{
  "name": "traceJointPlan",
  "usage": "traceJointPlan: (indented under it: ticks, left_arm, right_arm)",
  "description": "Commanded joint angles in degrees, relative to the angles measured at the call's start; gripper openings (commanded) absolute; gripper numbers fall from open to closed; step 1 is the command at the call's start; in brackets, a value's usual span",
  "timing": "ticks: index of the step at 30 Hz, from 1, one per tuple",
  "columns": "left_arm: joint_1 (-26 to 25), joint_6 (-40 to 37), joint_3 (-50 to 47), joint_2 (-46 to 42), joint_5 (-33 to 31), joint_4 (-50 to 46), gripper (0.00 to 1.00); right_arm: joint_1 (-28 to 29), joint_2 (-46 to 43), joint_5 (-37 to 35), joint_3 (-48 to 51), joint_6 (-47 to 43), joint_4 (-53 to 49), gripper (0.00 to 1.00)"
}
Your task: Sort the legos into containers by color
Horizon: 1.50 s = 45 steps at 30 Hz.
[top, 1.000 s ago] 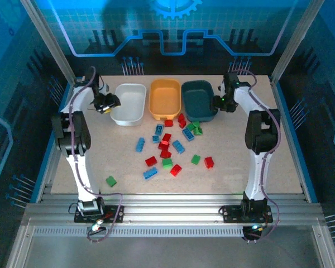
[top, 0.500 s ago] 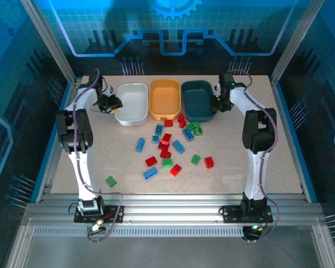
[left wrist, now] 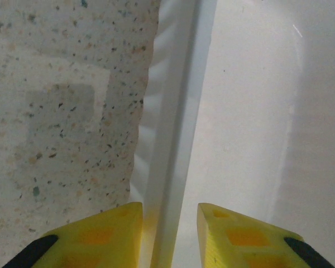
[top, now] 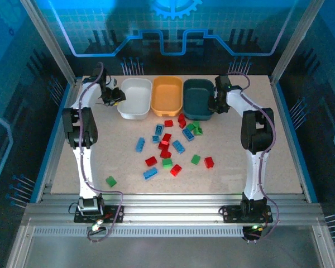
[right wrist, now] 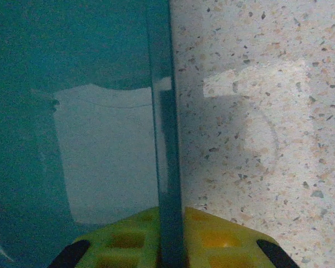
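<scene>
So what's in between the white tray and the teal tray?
The orange tray. In the top view it sits right in the middle of the row, with the white tray on its left and the teal tray on its right.

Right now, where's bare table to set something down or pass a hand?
Bare: in front of the white tray, between the left arm and the nearest blue brick; between the rightmost red brick and the right arm; the near strip right of the lone green brick. Crowded: mid-table, in front of the orange tray and teal tray.
</scene>
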State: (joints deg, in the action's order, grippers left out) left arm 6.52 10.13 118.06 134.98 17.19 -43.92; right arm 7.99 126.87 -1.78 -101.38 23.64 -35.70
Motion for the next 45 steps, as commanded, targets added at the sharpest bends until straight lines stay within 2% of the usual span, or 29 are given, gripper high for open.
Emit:
traceJointPlan:
  ticks: [1,4,9,13,18,21,24,25,26,27,28,32,33,34,35,38,39,41,45]
  left_arm:
    - [-1.1,-1.2,2.7,1.0,0.8,-3.1,0.32]
    - [-1.1,-1.1,1.9,1.3,1.1,-2.9,0.35]
    - [-1.1,0.0,-1.9,1.1,1.6,-0.7,0.39]
    - [-1.0,0.0,-3.5,0.0,0.9,0.5,0.46]
    - [-0.2,-0.8,0.3,-1.5,-1.2,-1.8,0.57]
    - [0.1,-0.6,2.2,-4.5,-1.8,-2.4,0.6]
    - [0.3,0.9,0.1,-11.2,-2.2,-0.4,0.63]
    - [0.3,2.0,-2.1,-14.6,-2.6,1.4,0.65]
    - [0.3,3.2,-5.0,-18.3,-2.7,3.6,0.76]
    - [0.3,4.6,-8.1,-22.0,-2.7,5.7,0.95]
    - [0.3,6.4,-12.1,-26.5,-2.4,8.7,0.99]
    - [0.2,14.7,-30.7,-44.6,-2.0,22.7,0.99]
    - [0.2,17.5,-36.0,-49.5,-2.2,26.5,0.99]
    - [0.2,19.8,-41.9,-53.8,-2.0,30.7,0.99]
    - [0.2,21.9,-46.7,-57.9,-1.8,34.0,0.99]
    - [0.2,31.1,-61.0,-68.1,-2.2,42.0,0.99]
    - [0.3,34.0,-65.0,-70.5,-0.8,43.8,0.99]
    - [0.5,37.2,-71.8,-73.4,2.6,47.7,0.99]
    - [3.1,46.1,-79.8,-75.9,3.4,44.1,0.99]
  right_arm:
    - [1.5,-0.7,-0.7,-0.2,0.8,0.4,0.18]
    - [1.2,-0.8,-0.2,-0.4,-0.3,-0.3,0.23]
    - [1.0,-1.4,0.3,-0.9,-2.3,-1.2,0.39]
    - [0.3,-2.7,1.2,-1.9,-3.7,-2.0,0.48]
    - [-0.3,-5.8,0.9,-2.5,-4.8,-3.2,0.55]
    - [-0.3,-9.5,0.2,-1.2,-4.9,-3.6,0.59]
    - [0.1,-15.4,-1.2,3.0,-4.6,-3.1,0.64]
    - [0.2,-18.0,-1.5,5.0,-4.4,-2.6,0.65]
    - [0.3,-20.7,-1.2,7.5,-4.2,-2.1,0.66]
    - [0.3,-23.0,-0.6,9.6,-3.9,-1.7,0.66]
    - [0.3,-25.8,0.0,11.8,-3.6,-1.1,0.66]
    - [0.8,-36.1,-1.1,21.1,-2.6,1.5,0.76]
    - [0.9,-38.9,-2.1,23.9,-2.1,2.6,0.81]
    - [1.0,-41.6,-3.7,27.1,-1.0,4.1,0.94]
    - [1.1,-43.7,-4.8,30.1,-0.1,5.8,1.0]
    - [1.3,-49.5,-5.8,39.6,4.0,10.7,1.0]
    - [1.1,-50.8,-4.9,41.5,6.0,9.8,1.0]
    - [2.3,-52.3,-2.4,43.3,7.4,5.9,0.94]
    - [13.3,-53.2,-7.4,47.3,5.1,0.7,0.9]
